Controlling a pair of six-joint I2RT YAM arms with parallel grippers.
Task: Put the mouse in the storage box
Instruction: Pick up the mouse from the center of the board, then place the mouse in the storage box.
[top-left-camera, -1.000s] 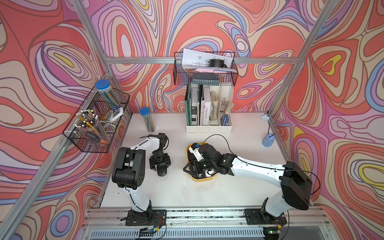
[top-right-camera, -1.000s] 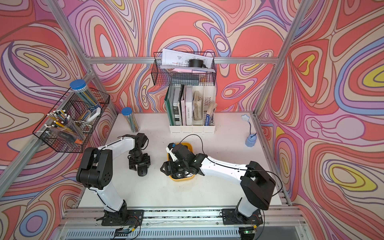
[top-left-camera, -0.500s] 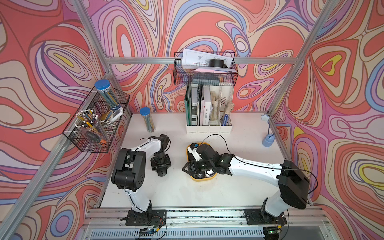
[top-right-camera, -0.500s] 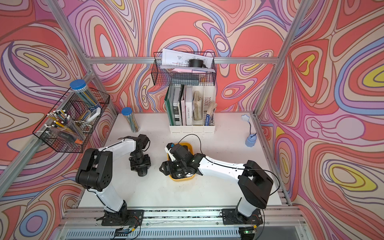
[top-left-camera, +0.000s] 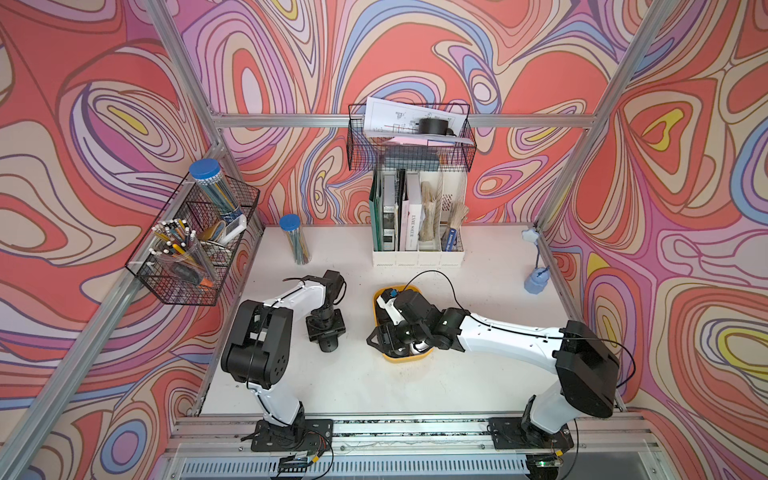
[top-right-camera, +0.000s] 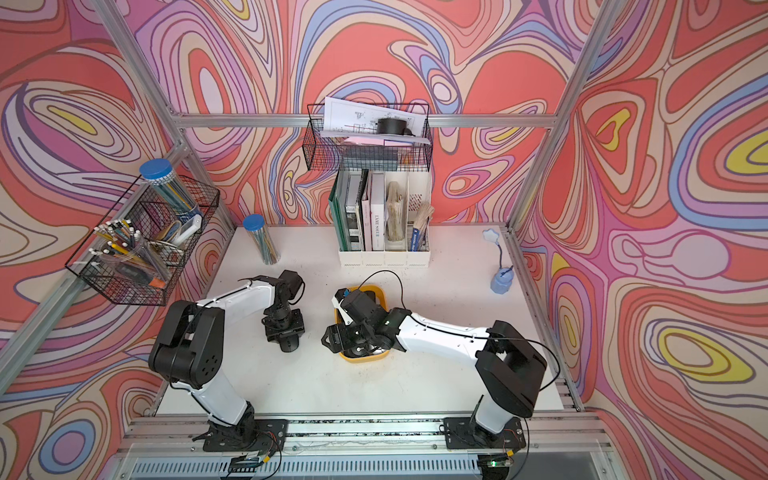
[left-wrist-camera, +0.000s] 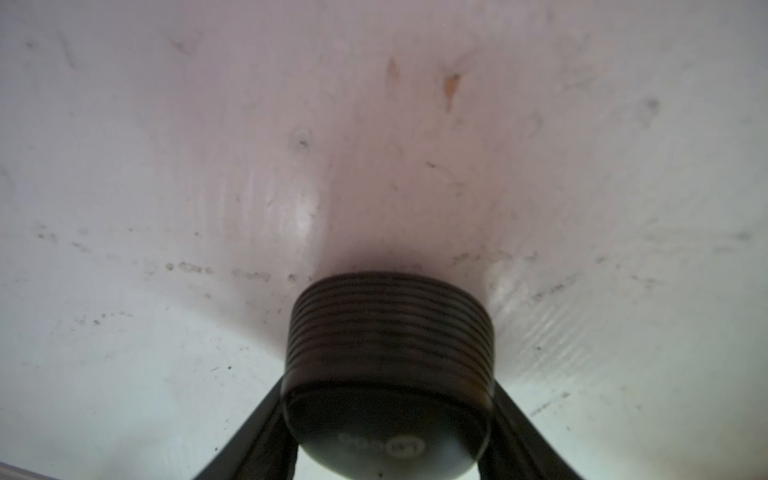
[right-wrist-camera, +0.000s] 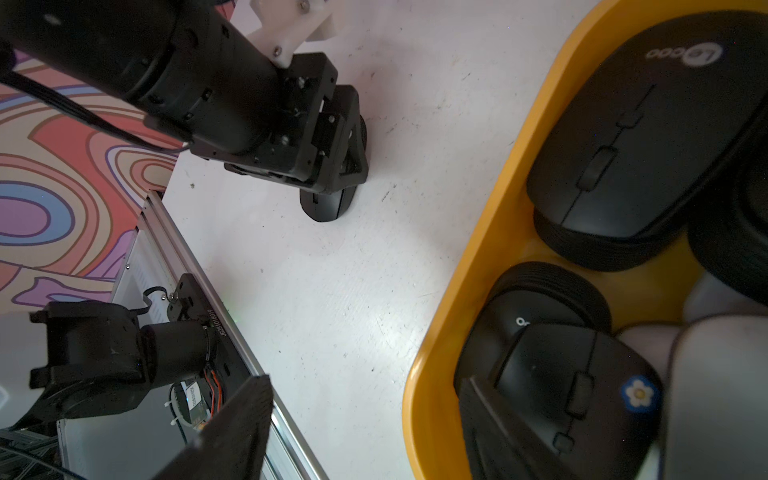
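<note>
A black mouse (top-left-camera: 329, 343) (top-right-camera: 289, 344) lies on the white table left of the storage box. My left gripper (top-left-camera: 326, 330) points straight down over it. In the left wrist view both fingers press the ribbed sides of the mouse (left-wrist-camera: 390, 353), so the left gripper (left-wrist-camera: 388, 401) is shut on it. The storage box (top-left-camera: 405, 357) (top-right-camera: 365, 358) is a yellow tray holding other black mice (right-wrist-camera: 640, 137). My right gripper (right-wrist-camera: 370, 415) is held part open and tilted above the box's rim (right-wrist-camera: 498, 208).
A white file organizer (top-left-camera: 417, 232) with books stands at the back, with a black wire basket (top-left-camera: 409, 141) above it. Another wire basket (top-left-camera: 195, 245) hangs on the left wall. A blue-lidded tube (top-left-camera: 295, 241) stands back left and a small blue lamp (top-left-camera: 536, 282) back right.
My left gripper's fingers have closed in onto the mouse's sides. The right arm has stayed where it was at the box.
</note>
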